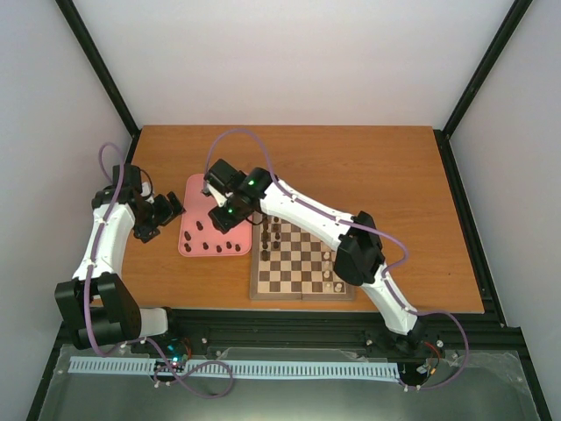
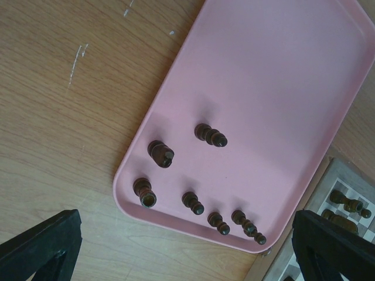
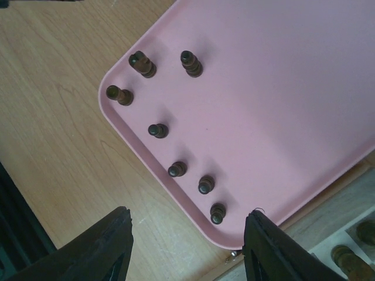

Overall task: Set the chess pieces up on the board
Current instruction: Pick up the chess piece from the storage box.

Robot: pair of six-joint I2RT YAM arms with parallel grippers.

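Chess pieces (image 3: 177, 169) below right gripper (image 3: 188, 219)

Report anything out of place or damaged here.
Seven dark chess pieces stand on the pink tray, not on the board. Pale scratches mark the table beside the tray. Nothing looks spilled.

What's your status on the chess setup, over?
Left end effector open, right end effector open, both empty at pink tray. Seven chess pieces on tray, some on board. Nothing blocking.
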